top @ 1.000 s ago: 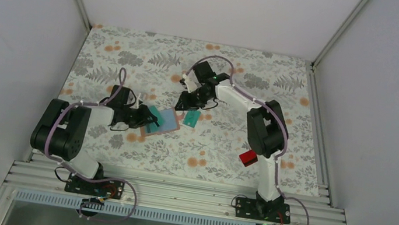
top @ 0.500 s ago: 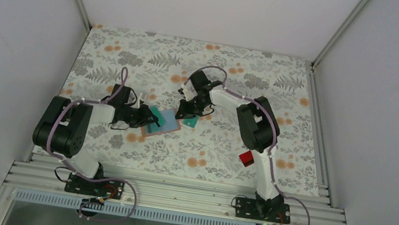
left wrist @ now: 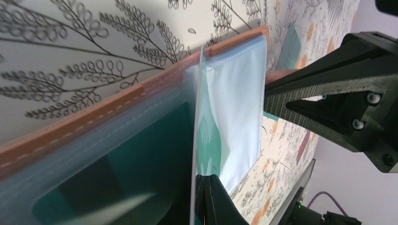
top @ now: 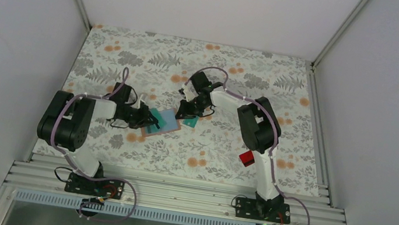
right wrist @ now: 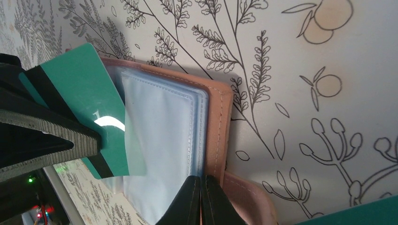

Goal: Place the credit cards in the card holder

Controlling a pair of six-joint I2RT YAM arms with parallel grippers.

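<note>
Two closed | left gripper pinches teal card at card holder sleeve | right gripper clamps its edge

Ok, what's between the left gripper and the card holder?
A teal card, pinched by the left gripper, partly under the card holder sleeve; right wrist view.

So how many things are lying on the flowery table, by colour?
Teal-green flat plastic cards: 2, one held by the left gripper at the holder, one lying beside it.
Small red flat card: 1.
Tan-brown leather-like card holder, lying open: 1.
Total: 4. Any cards tucked fully inside the holder can't be counted.
</note>
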